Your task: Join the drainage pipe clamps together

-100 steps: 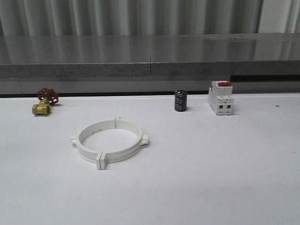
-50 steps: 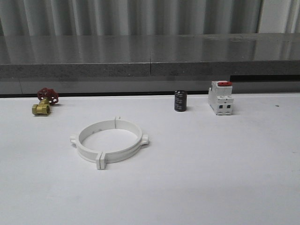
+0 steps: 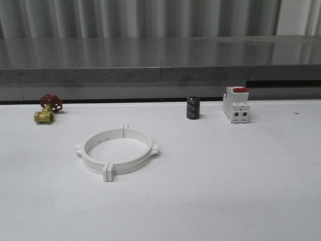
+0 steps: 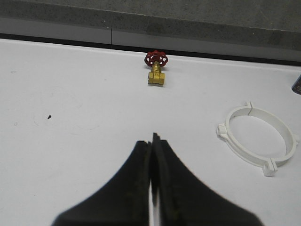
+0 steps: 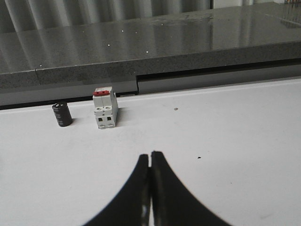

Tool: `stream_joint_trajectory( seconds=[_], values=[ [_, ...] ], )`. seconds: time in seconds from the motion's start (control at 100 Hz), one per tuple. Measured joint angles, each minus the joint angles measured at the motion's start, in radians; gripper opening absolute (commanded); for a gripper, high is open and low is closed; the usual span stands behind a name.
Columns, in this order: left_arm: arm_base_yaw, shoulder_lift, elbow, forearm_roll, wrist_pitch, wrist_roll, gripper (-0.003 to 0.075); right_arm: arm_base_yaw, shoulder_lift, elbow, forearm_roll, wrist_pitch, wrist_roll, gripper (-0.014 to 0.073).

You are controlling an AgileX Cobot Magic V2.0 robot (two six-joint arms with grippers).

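Two drainage pipe clamps (image 3: 118, 150) already mated as one ring, both grippers (image 4: 152, 141) (image 5: 150, 157) pinched closed, empty, backed off.

White plastic drainage pipe clamps (image 3: 118, 150), brass valve (image 3: 45, 115), seemingly matt table (image 3: 225, 175)

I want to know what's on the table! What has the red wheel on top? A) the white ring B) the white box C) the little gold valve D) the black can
C: the brass valve by the table's far left edge carries a red handwheel; the drainage pipe clamps form a plain white ring, and the black cylinder has none.
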Motion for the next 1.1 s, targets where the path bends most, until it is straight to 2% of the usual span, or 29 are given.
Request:
stream_joint_trajectory(
  seconds=[0.26,1.1],
  values=[
    [0.000,0.000,0.000,0.000,0.000,0.000,-0.0021,0.000,0.000,0.015,0.000,-0.058,0.000,-0.0067],
    [0.000,0.000,0.000,0.008,0.000,0.004,-0.0021,0.000,0.000,0.015,0.000,-0.062,-0.001,-0.0067]
  ],
)
